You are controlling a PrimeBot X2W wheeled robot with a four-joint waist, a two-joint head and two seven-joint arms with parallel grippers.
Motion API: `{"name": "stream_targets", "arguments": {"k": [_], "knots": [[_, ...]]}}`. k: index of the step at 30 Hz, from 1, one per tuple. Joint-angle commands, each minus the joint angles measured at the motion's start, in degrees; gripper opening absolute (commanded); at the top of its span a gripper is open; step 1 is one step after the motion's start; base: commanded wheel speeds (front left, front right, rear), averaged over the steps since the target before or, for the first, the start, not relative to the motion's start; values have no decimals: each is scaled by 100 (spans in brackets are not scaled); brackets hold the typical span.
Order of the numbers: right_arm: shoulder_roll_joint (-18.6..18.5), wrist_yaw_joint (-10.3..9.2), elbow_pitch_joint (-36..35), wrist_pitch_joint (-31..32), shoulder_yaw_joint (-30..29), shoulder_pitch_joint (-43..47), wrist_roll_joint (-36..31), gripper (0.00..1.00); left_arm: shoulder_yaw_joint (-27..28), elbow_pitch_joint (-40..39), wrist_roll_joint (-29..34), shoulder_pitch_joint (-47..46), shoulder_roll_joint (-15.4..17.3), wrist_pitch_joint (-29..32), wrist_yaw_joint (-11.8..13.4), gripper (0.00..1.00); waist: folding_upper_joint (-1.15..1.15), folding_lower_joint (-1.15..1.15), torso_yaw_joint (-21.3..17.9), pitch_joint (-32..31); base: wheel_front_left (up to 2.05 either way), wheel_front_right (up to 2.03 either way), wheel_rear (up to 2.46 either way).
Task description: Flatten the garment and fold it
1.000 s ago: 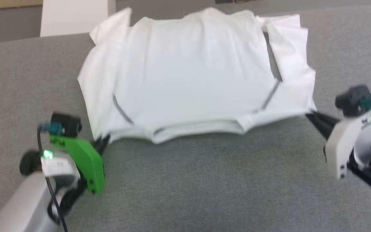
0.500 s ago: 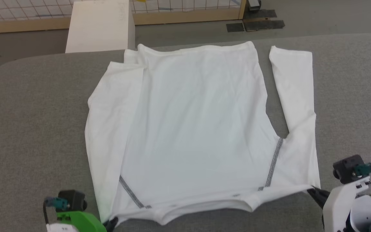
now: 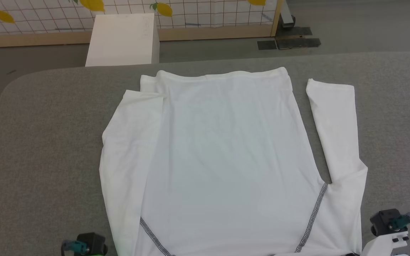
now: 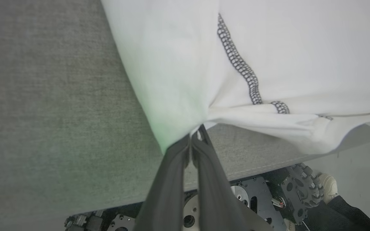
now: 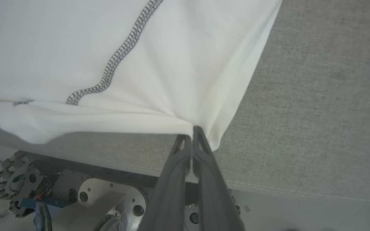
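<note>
– Across the middle of the grey fabric-covered bench (image 3: 48,142) lies the white long-sleeved shirt (image 3: 226,160) with grey-stitched shoulder seams, hem at the far side and collar end at the near edge. Is it flat?
– Nearly. The body is smooth. The right sleeve (image 3: 335,124) runs straight alongside it, with a strip of bench showing between. The left sleeve (image 3: 132,142) lies tight against the body.
– And the grip?
– The left gripper (image 4: 195,136) is pinched shut on the near left shoulder corner, with cloth bunched at its tips. The right gripper (image 5: 192,134) is closed the same way on the near right corner. The neckline between them sags over the near edge.
– So which step is this?
– Flattening, I'd say. The shirt is stretched by its shoulders and no fold is made yet. The next move calls for setting both corners down on the bench, not off it, then letting go and bringing a sleeve inward.
– Anything nearby?
– A plain white box (image 3: 123,39) beyond the far edge, well apart.
</note>
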Motion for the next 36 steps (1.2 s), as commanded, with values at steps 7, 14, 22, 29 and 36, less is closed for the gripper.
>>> {"name": "stream_targets", "arguments": {"k": [7, 14, 22, 29, 36], "knots": [[113, -50, 542, -379, 114, -53, -72, 0, -168, 200, 79, 13, -82, 42, 14, 0, 0, 1, -51, -30, 0, 0, 0], [203, -50, 479, -917, -13, 28, 72, 100, -180, 119, 83, -1, -294, -195, 8, 100, 0, 1, 3, -208, 0, 0, 0], [467, -50, -261, -1632, -252, 261, 83, 100, 26, -374, 197, -120, -361, -625, 31, 100, 0, 1, 61, -338, 0, 0, 0], [631, -50, -704, -2482, -241, 130, -24, 100, 289, -463, 638, -518, -448, -1460, 5, 100, 0, 1, -4, -277, 0, 0, 0], [559, -50, -560, -3524, -56, -346, -105, 100, 438, 225, 1328, -1664, -580, -2389, -137, 100, 0, 1, -81, 85, 0, 0, 0]]}}
